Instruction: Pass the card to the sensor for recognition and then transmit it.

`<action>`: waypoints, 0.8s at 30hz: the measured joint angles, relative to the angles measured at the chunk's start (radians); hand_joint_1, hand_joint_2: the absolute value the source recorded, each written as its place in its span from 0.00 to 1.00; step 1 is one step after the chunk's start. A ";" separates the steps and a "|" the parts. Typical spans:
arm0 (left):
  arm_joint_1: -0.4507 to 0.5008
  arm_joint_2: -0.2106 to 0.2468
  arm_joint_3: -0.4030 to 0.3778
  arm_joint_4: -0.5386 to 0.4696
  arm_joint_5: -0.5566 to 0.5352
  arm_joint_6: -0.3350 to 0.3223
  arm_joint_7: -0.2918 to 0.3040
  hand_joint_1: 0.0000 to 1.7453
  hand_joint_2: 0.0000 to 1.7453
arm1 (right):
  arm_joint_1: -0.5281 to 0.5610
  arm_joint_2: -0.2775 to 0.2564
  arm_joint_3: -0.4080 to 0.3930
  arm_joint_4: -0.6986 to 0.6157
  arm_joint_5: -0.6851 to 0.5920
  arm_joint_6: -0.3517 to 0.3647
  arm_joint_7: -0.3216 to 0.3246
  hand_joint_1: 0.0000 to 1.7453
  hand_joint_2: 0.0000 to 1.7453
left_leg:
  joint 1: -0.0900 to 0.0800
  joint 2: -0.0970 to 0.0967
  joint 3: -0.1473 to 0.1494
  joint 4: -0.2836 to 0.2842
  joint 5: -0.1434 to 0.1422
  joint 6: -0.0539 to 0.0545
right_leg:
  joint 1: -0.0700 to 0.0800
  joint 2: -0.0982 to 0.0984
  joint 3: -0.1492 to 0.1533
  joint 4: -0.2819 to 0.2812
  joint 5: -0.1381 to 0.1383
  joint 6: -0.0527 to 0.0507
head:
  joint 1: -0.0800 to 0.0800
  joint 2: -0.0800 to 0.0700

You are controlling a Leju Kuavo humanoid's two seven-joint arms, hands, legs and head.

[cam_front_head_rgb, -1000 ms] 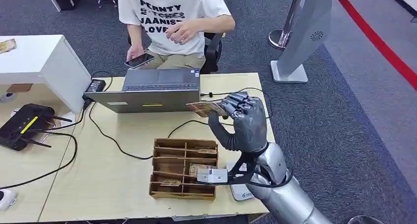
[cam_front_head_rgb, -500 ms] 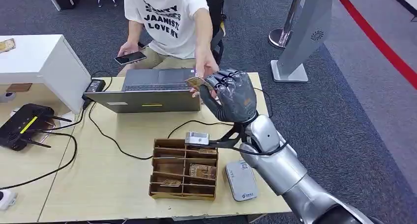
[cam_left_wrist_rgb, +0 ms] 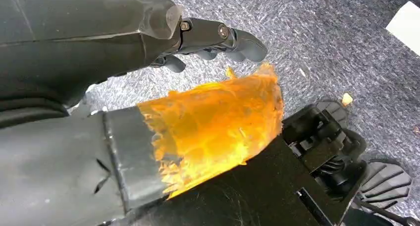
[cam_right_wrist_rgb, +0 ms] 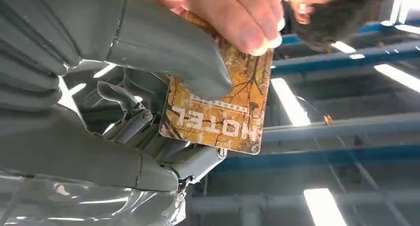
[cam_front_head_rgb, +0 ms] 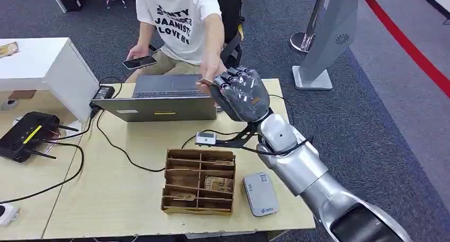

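Head view shows the right hand (cam_front_head_rgb: 243, 93) raised over the far edge of the desk (cam_front_head_rgb: 127, 199), beside the laptop (cam_front_head_rgb: 164, 96), holding the card (cam_front_head_rgb: 206, 83) between its thumb and fingers. A person's hand (cam_right_wrist_rgb: 233, 13) is pinching the same card (cam_right_wrist_rgb: 223, 104) at its other end. The left hand (cam_left_wrist_rgb: 148, 37) hangs over the grey carpet with its fingers open and holding nothing.

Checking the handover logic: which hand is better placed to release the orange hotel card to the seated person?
Right. The right hand already holds the orange hotel card raised over the laptop, and the person's hand is pinching the card's edge. The left hand hangs toward the grey carpet, away from the table.
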 joint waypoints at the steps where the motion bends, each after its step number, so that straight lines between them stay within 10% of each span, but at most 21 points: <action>1: 0.000 0.000 0.000 0.000 0.000 0.000 0.000 0.00 0.00 | 0.000 0.000 0.000 0.000 0.000 0.000 0.000 0.64 1.00 | 0.000 0.000 0.000 0.000 0.000 0.000 | 0.000 0.000 0.000 0.000 0.000 0.000 | 0.000 0.000; 2: 0.000 0.000 -0.001 0.000 0.000 0.000 0.000 0.00 0.00 | -0.001 0.000 0.000 0.003 0.002 0.000 0.001 0.54 1.00 | 0.000 0.000 0.000 0.000 0.000 0.000 | 0.000 0.000 0.000 0.000 0.000 0.000 | 0.000 0.000; 3: 0.001 0.000 -0.005 0.000 0.000 0.000 -0.003 0.00 0.00 | -0.010 0.002 0.000 0.026 0.016 0.000 0.006 0.20 1.00 | 0.000 0.000 0.000 0.000 0.000 0.000 | 0.000 0.000 0.000 0.000 0.001 0.000 | 0.000 0.000; 5: 0.001 0.000 -0.010 0.000 0.001 0.000 -0.004 0.00 0.00 | -0.014 0.004 0.000 0.061 0.043 -0.001 0.017 0.00 1.00 | 0.000 0.001 0.000 0.000 0.000 0.000 | 0.000 0.002 0.000 0.000 0.002 -0.001 | 0.000 0.000; 9: 0.002 0.001 -0.011 0.000 0.020 0.005 -0.005 0.00 0.00 | -0.001 0.004 0.008 0.117 0.064 -0.002 0.033 0.00 1.00 | 0.000 0.001 -0.001 0.000 0.000 0.000 | 0.000 0.002 -0.002 0.000 0.001 -0.001 | 0.000 0.000; 13: 0.013 0.002 -0.010 0.000 0.062 0.032 -0.003 0.00 0.00 | 0.162 0.042 -0.063 -0.078 -0.153 -0.002 -0.137 0.00 1.00 | 0.000 0.001 -0.001 0.000 -0.001 -0.001 | 0.001 0.001 -0.002 0.000 -0.001 -0.002 | 0.000 0.000; 24: 0.045 0.008 0.018 0.000 0.126 0.081 -0.009 0.00 0.00 | 0.402 0.066 -0.054 -0.406 -0.511 -0.002 -0.231 0.00 1.00 | 0.000 0.001 -0.001 -0.001 -0.003 -0.002 | 0.000 0.001 -0.002 0.000 -0.003 -0.002 | 0.000 0.000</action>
